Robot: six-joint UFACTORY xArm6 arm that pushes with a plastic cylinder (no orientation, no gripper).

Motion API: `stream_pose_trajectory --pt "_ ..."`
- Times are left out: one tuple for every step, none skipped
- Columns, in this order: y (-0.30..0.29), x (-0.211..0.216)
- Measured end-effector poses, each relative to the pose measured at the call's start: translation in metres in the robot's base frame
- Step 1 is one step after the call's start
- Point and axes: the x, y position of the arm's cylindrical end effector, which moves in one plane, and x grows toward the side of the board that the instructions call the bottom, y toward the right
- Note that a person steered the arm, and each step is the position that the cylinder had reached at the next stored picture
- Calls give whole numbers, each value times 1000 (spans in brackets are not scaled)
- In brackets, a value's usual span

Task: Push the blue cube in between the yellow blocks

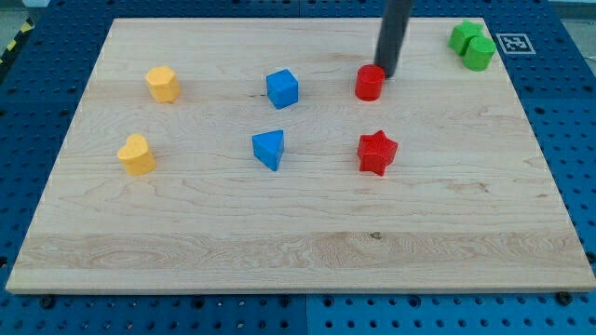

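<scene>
Our tip [386, 74] is bare, gripping nothing, down on the board just beside the red cylinder [370, 83], at its upper right, touching or nearly so. Blue cube [282, 88] sits to the view's left of us, red cylinder in between. Yellow blocks further left: upper one [162, 84], lower one [137, 154], gap between them lies left and slightly below the cube. We judge we need to get onto the cube's right face, then shove left and a bit down
</scene>
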Motion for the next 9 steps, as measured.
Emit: stream_pose_trajectory --pt "-36 -2" --pt "-83 0" --pt "-131 2" --pt "-136 2" --pt "-136 2" --pt "-152 -6" --pt "-175 -21" --pt "-176 -20" --pt "-169 -6"
